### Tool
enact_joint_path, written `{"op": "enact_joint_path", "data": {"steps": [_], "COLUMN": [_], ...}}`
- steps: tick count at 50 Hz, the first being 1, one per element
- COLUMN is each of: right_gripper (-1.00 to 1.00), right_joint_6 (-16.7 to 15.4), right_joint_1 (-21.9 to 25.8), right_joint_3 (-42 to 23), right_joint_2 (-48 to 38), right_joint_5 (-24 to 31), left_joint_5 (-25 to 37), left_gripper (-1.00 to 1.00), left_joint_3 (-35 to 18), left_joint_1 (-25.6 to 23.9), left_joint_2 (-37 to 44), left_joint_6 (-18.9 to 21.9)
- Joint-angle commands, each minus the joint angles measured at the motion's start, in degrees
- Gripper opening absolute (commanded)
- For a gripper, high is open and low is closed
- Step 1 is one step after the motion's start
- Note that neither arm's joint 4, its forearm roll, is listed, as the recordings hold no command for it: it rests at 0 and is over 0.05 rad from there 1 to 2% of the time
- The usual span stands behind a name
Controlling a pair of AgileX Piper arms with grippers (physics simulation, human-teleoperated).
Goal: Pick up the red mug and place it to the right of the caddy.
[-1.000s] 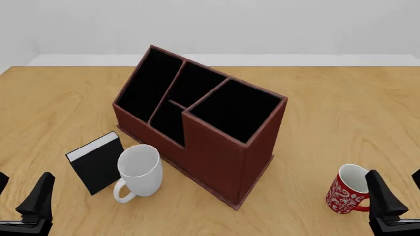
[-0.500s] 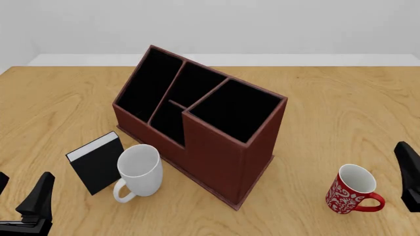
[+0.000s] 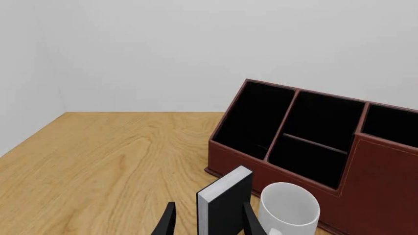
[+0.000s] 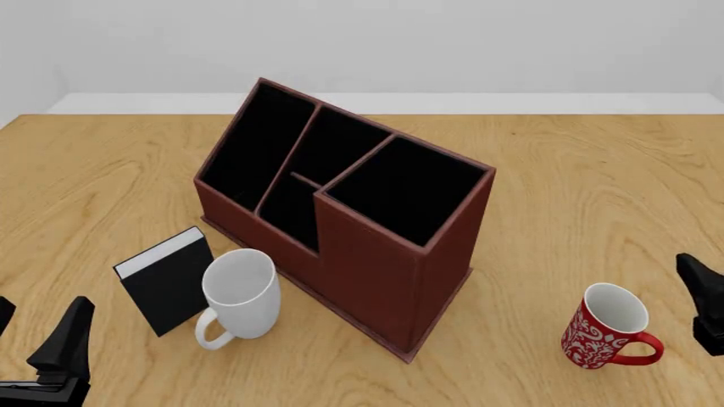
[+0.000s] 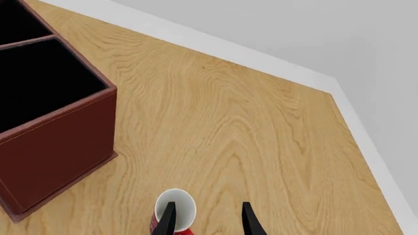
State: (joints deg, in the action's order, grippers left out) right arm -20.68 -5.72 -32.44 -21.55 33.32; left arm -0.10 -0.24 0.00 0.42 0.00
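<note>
The red mug point(image 4: 605, 326), floral-patterned and white inside, stands upright near the table's front right, handle pointing right. The caddy point(image 4: 339, 229), a big reddish-brown box with black compartments, sits mid-table, well to the mug's left. My right gripper point(image 4: 704, 301) hovers at the right edge of the front view, just right of the mug, not touching it. In the right wrist view the right gripper point(image 5: 207, 220) is open with the red mug point(image 5: 186, 208) below one finger and the caddy point(image 5: 52, 132) beyond. My left gripper point(image 4: 34, 339) is open at the front left.
A plain white mug point(image 4: 241, 295) and a small black book point(image 4: 168, 280) stand against the caddy's front left side. In the left wrist view the book point(image 3: 225, 203) shows between the open fingers, with the white mug point(image 3: 289, 213) beside it.
My right gripper has pulled away from in front of the red mug, going right and farther back to the frame's edge. The mug, the caddy and the left arm have not moved.
</note>
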Motion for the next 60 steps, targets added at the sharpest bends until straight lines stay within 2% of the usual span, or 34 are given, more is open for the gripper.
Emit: {"op": "enact_joint_path", "data": {"steps": [1, 7, 17, 28, 33, 51, 60], "right_gripper": [1.0, 1.0, 1.0, 1.0, 1.0, 1.0, 1.0], "right_joint_6": [-3.24, -3.78, -6.48, -9.28, -9.91, -15.77, -17.33], "right_joint_1": [-2.12, -1.75, -1.23, -1.58, -1.77, -1.2, -0.84], "right_joint_3": [0.78, 2.31, 6.26, 8.89, 9.68, 15.23, 16.1], "right_joint_2": [-2.01, -1.65, -1.95, -3.72, -5.23, -9.4, -12.93], "right_joint_5": [3.15, 3.81, 4.43, 2.96, 1.17, -4.83, -8.16], "left_joint_5": [0.0, 0.0, 0.0, 0.0, 0.0, 0.0, 0.0], "left_gripper": [1.0, 1.0, 1.0, 1.0, 1.0, 1.0, 1.0], "left_joint_3": [0.0, 0.0, 0.0, 0.0, 0.0, 0.0, 0.0], "left_joint_1": [0.0, 0.0, 0.0, 0.0, 0.0, 0.0, 0.0], "left_joint_2": [0.0, 0.0, 0.0, 0.0, 0.0, 0.0, 0.0], "left_joint_6": [0.0, 0.0, 0.0, 0.0, 0.0, 0.0, 0.0]}}
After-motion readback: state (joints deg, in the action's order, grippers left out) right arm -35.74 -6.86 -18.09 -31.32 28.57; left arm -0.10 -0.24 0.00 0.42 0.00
